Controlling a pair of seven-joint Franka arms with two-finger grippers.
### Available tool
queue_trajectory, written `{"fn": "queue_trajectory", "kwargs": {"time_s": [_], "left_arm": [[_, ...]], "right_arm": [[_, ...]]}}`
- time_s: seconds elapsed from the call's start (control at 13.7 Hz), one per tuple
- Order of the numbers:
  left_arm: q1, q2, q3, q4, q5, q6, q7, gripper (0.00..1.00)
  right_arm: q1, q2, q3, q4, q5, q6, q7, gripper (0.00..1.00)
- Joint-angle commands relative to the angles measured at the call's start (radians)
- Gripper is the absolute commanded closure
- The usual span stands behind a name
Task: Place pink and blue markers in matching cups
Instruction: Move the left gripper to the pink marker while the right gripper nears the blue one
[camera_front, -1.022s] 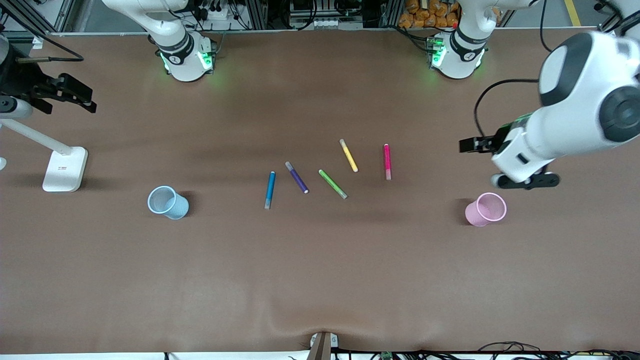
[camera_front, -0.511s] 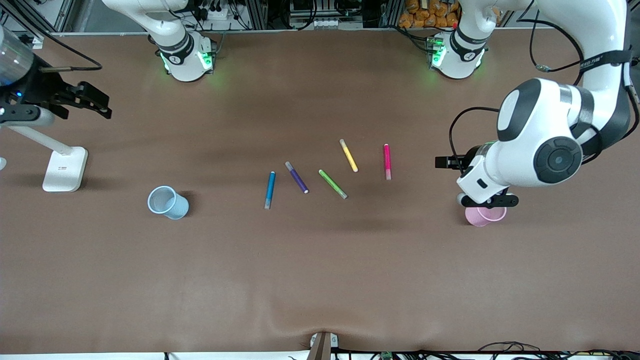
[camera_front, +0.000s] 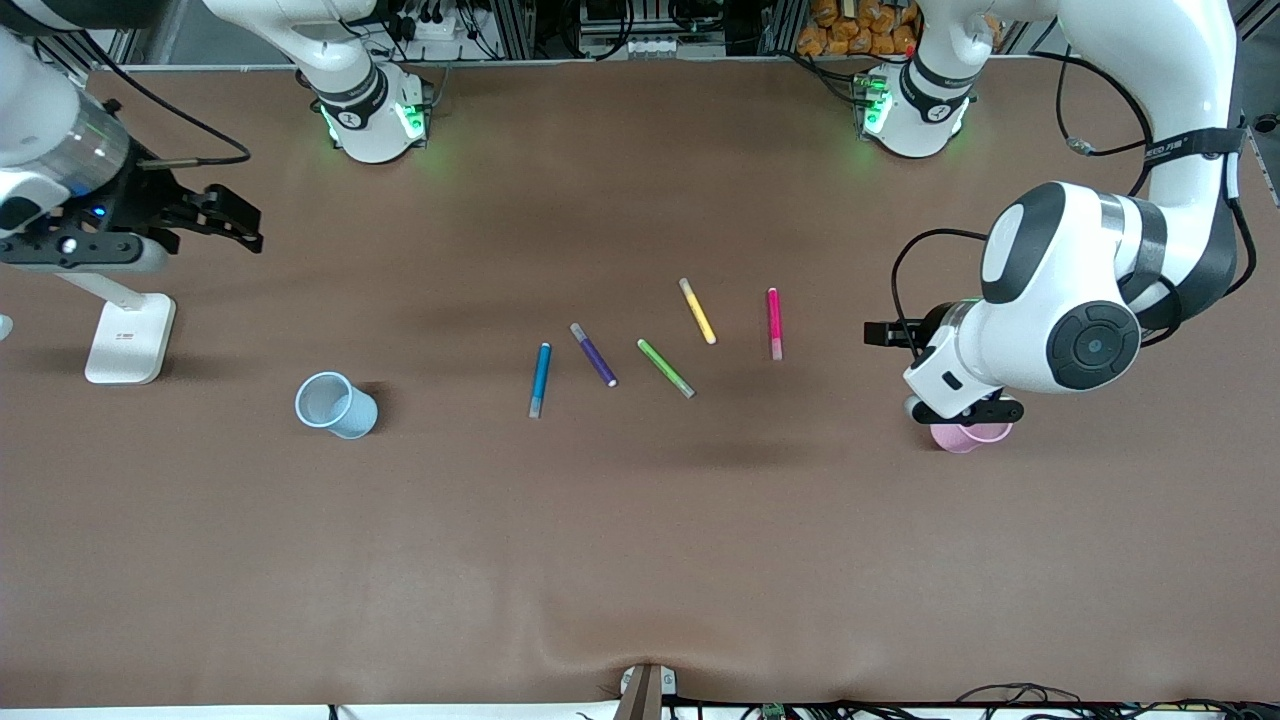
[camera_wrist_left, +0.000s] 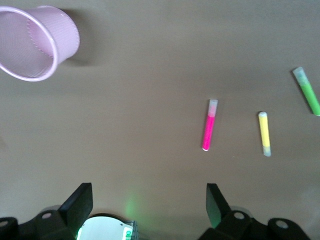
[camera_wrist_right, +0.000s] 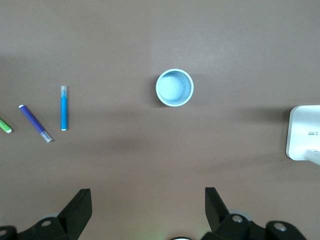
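The hot pink marker and the blue marker lie flat on the brown table among other markers. The pale blue cup stands toward the right arm's end. The pale pink cup stands toward the left arm's end, partly hidden by the left hand. My left gripper hangs open and empty over the pink cup's area; its wrist view shows the gripper, the pink cup and the pink marker. My right gripper is open and empty over the white stand; its wrist view shows the gripper, the blue cup and the blue marker.
A purple marker, a green marker and a yellow marker lie between the blue and pink ones. A white stand sits at the right arm's end, beside the blue cup. The two robot bases stand along the table's edge farthest from the camera.
The left arm has swung in from the table's end and now covers part of the pink cup. The right gripper has moved inward from the table's edge. Markers and cups have not moved.
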Motion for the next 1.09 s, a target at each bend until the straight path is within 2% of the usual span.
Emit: {"fn": "queue_trajectory", "kwargs": {"time_s": [0.0, 0.51, 1.02], "left_arm": [[-0.007, 0.045, 0.002, 0.027, -0.076, 0.003, -0.006, 0.0], [-0.055, 0.102, 0.002, 0.029, -0.067, 0.062, -0.012, 0.0], [-0.085, 0.11, 0.0, 0.023, -0.035, 0.023, -0.037, 0.0]], "right_arm": [[0.029, 0.029, 0.0, 0.002, -0.005, 0.022, 0.022, 0.0], [0.079, 0.092, 0.002, 0.001, -0.002, 0.086, 0.02, 0.0], [0.102, 0.132, 0.002, -0.008, -0.002, 0.115, 0.02, 0.0]]}}
